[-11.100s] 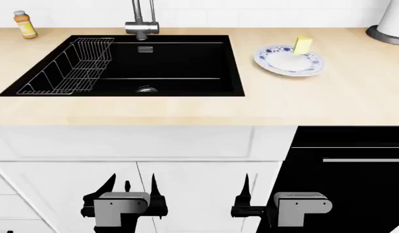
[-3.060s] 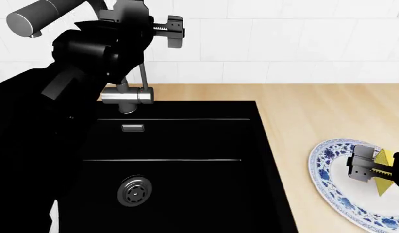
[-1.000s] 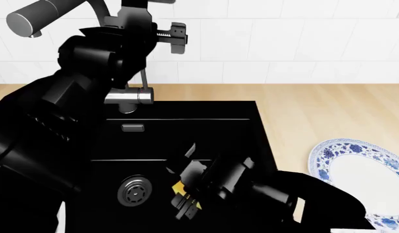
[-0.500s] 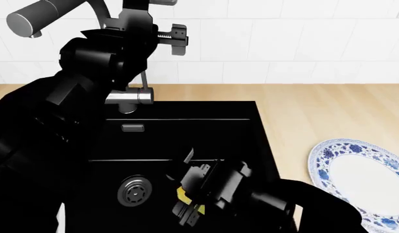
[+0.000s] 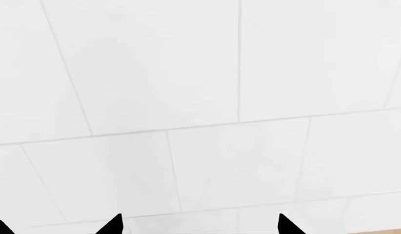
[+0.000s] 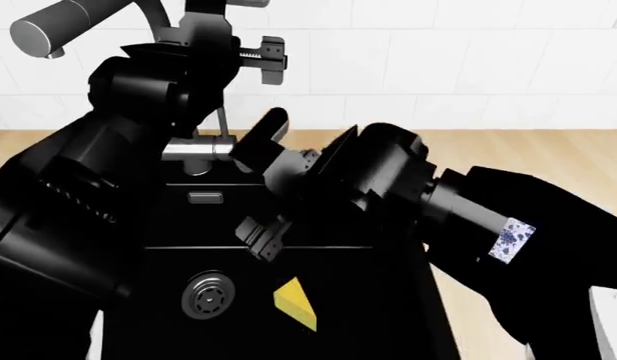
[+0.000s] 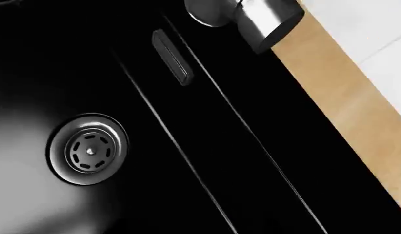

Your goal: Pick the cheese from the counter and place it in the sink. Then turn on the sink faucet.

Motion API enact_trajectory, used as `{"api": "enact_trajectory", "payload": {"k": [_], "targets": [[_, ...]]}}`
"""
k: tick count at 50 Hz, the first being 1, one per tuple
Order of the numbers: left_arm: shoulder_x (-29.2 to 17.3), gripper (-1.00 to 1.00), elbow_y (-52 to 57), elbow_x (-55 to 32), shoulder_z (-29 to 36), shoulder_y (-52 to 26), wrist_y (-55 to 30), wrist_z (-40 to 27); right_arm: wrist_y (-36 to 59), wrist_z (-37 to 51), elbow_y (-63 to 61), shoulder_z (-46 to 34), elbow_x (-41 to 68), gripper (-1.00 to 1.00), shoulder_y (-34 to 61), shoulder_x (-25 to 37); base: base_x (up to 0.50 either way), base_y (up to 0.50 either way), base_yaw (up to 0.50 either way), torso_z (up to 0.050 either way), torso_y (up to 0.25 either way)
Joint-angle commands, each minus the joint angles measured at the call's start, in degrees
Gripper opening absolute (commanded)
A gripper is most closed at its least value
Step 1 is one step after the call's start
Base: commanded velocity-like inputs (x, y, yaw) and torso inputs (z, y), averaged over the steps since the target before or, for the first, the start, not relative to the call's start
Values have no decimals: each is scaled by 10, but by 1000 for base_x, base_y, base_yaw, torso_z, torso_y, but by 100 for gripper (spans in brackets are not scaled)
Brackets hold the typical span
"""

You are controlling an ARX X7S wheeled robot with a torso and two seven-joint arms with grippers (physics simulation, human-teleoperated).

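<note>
The cheese, a small yellow wedge, lies loose on the floor of the black sink, just right of the round drain. My right gripper hangs above the basin, open and empty, clear of the cheese. Its wrist view shows the drain and the sink floor, but not its own fingers. My left gripper is raised beside the faucet's neck, open and empty, facing the white tiled wall. The sink faucet shows its spout head and base.
The beige counter runs behind and to the right of the sink. My right arm hides most of the blue-patterned plate. The left arm fills the left of the head view and covers that part of the basin. The wire rack is out of view.
My right gripper has let go of the cheese and risen up and back from the sink floor. The cheese now lies free by the drain. The left arm has barely moved.
</note>
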Motion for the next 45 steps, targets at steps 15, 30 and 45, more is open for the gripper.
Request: {"api": "enact_trajectory", "payload": {"k": [15,30,45], "targets": [[0,100,0,115,-116,5,-15,14,187,290,-140,131,283,100,135,220,0,0,0,0,0],[0,100,0,81,-85,6,-9,7,137,395,-148,201,361,100,187,287,0,0,0,0,0],[0,100,0,113,-133,10,-9,-35,110,387,-140,189,321,100,158,288,0,0,0,0,0]]}}
